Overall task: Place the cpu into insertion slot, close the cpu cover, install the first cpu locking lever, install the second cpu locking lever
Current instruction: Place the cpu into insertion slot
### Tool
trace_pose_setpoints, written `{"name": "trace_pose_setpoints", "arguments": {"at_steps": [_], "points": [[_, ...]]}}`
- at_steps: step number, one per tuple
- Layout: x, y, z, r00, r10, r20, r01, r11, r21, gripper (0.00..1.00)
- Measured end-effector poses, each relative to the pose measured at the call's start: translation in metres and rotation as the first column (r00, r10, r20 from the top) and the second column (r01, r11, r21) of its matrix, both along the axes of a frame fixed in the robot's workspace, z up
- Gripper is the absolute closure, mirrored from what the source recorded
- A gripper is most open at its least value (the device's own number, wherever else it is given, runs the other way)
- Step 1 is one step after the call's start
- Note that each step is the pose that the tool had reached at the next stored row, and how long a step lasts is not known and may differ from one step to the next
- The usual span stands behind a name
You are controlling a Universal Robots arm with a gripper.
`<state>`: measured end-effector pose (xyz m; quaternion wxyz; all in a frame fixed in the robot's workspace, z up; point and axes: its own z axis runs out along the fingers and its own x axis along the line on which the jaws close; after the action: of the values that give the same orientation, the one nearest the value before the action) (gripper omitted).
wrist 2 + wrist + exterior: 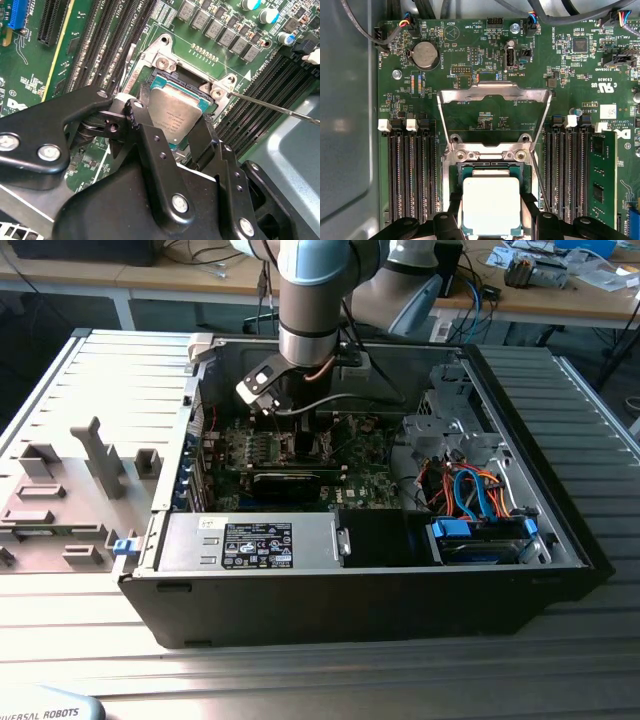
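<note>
The cpu (491,202), a small square chip with a dull silvery top, sits low over the insertion slot (490,165) on the green motherboard. My gripper (491,212) has a black finger on each side of it, shut on its edges. In the second wrist view the cpu (175,112) lies tilted between the fingers (142,127), partly down in the slot's frame (165,57). The cpu cover (494,95) is swung open beyond the slot, and a thin locking lever (540,187) stands free beside it. In the exterior view my gripper (295,425) reaches down inside the open computer case.
Black memory slots (412,175) flank the socket on both sides. A label-covered power supply box (250,542), a black graphics card (290,480) and blue and orange cables (470,490) fill the case. A grey fixture plate (60,500) lies at the exterior view's left.
</note>
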<state>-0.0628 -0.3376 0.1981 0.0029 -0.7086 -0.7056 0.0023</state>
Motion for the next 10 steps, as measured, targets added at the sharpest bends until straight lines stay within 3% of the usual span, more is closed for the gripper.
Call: {"name": "trace_pose_setpoints", "arguments": {"at_steps": [8,10], "points": [[0.0002,0.0001,-0.0002,1.0000,0.000,0.0004,0.000,1.0000,0.0004,0.45],[0.0001,0.0000,-0.0001,1.0000,0.000,0.0001,0.000,1.0000,0.0001,0.32]]}}
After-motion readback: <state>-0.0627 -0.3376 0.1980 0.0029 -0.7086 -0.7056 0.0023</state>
